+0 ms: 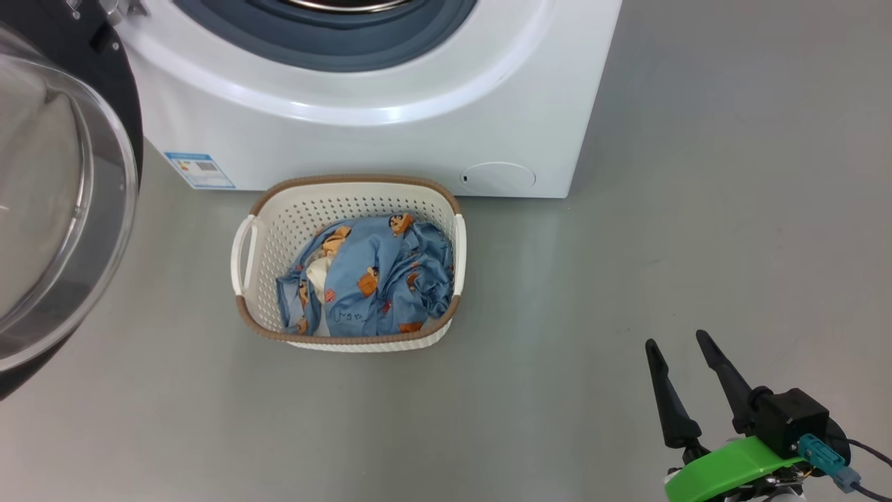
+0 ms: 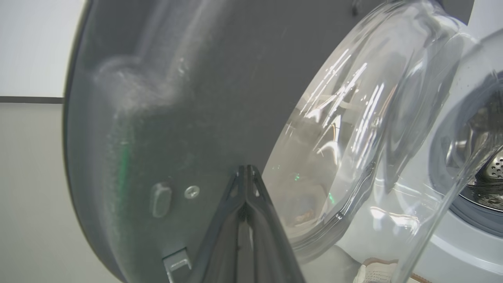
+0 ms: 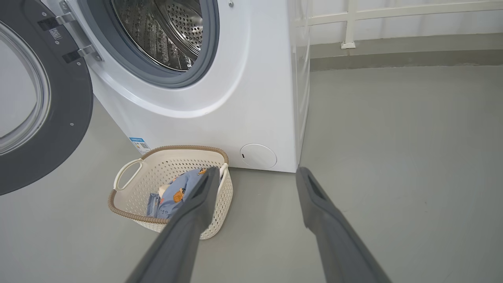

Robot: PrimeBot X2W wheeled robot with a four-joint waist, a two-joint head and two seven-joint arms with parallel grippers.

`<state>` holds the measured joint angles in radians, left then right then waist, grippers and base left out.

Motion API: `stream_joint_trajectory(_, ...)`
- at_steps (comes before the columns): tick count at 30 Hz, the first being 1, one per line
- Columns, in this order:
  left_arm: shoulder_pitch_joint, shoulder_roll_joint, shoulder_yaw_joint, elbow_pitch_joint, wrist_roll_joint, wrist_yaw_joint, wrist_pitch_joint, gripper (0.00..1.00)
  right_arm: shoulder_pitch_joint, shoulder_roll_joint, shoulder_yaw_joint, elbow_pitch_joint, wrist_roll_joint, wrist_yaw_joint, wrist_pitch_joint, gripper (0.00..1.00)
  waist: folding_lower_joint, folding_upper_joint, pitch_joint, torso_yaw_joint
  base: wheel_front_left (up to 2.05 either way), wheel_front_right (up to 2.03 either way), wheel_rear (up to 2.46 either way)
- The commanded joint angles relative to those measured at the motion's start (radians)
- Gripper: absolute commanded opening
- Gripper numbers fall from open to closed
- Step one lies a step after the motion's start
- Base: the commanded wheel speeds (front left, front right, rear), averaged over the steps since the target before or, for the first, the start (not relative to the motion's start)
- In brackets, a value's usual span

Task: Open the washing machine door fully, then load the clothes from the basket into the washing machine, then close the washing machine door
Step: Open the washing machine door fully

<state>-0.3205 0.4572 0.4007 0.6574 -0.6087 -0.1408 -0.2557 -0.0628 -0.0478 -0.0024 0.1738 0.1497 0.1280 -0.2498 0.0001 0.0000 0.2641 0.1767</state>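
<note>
Door-opening step, judged nearly complete. The left hand (image 2: pixel 247 169), fingers pressed together and holding nothing, points at the dark inner face of the washing machine door (image 1: pixel 63 195); contact cannot be told. The basket (image 1: pixel 355 180) of clothes (image 1: pixel 376 275) lies ahead and left of the right hand (image 1: pixel 675 339), which is spread wide and empty. Next, that hand must reach in and grasp cloth, then lift it to the washing machine (image 1: pixel 390 139).

Looks like a bare laundry test room: white washing machine (image 3: pixel 243 78) on plain grey floor (image 3: pixel 393 165), white railing (image 3: pixel 349 27) far right.
</note>
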Motion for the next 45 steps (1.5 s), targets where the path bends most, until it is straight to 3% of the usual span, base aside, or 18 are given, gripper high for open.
stream_joint_trajectory(1, -0.020, 0.076, 0.028, -0.030, 0.009, 0.010, -0.006, 0.00, -0.022, -0.002, 0.030, -0.018, -0.002, 0.003, -0.012, 1.00, -0.0001, 0.0000, -0.011, -0.003, 0.00, 0.00, 0.00)
stream_joint_trajectory(9, 0.065, 0.030, 0.022, -0.135, 0.044, 0.010, -0.006, 0.00, -0.006, -0.002, 0.026, -0.007, 0.023, 0.003, -0.012, 1.00, -0.0001, 0.0000, -0.062, -0.007, 0.00, 0.00, 0.00)
stream_joint_trajectory(14, 0.160, -0.041, 0.010, -0.281, 0.093, 0.010, -0.006, 0.00, 0.007, -0.002, 0.023, -0.006, 0.035, 0.003, -0.012, 1.00, -0.0001, 0.0000, -0.097, -0.009, 0.00, 0.00, 0.00)
stream_joint_trajectory(15, 0.176, -0.051, 0.000, -0.307, 0.101, 0.010, -0.006, 0.27, 0.008, -0.002, 0.023, -0.006, 0.036, 0.003, -0.012, 1.00, -0.0001, 0.0000, -0.101, -0.010, 0.00, 0.00, 0.00)
stream_joint_trajectory(16, 0.176, -0.051, 0.000, -0.307, 0.101, 0.010, -0.006, 0.27, 0.008, -0.002, 0.023, -0.006, 0.036, 0.003, -0.012, 1.00, -0.0001, 0.0000, -0.101, -0.010, 0.00, 0.00, 0.00)
stream_joint_trajectory(17, 0.191, -0.063, -0.008, -0.334, 0.107, 0.010, -0.006, 0.57, 0.010, -0.002, 0.024, -0.007, 0.038, 0.003, -0.012, 1.00, -0.0001, 0.0000, -0.105, -0.012, 0.00, 0.00, 0.00)
stream_joint_trajectory(18, 0.206, -0.072, -0.018, -0.359, 0.113, 0.010, -0.006, 1.00, 0.012, -0.002, 0.024, -0.008, 0.039, 0.003, -0.012, 1.00, -0.0001, 0.0000, -0.109, -0.013, 0.00, 0.00, 0.00)
stream_joint_trajectory(28, 0.327, -0.143, -0.117, -0.576, 0.144, 0.010, -0.006, 1.00, 0.036, -0.002, 0.032, -0.029, 0.053, 0.003, -0.012, 1.00, -0.0001, 0.0000, -0.150, -0.056, 0.00, 0.00, 0.00)
stream_joint_trajectory(45, 0.459, -0.185, -0.270, -0.669, 0.221, 0.010, -0.006, 1.00, 0.099, -0.002, 0.056, -0.082, 0.034, 0.003, -0.012, 1.00, -0.0001, 0.0000, -0.229, -0.159, 0.00, 0.00, 0.00)
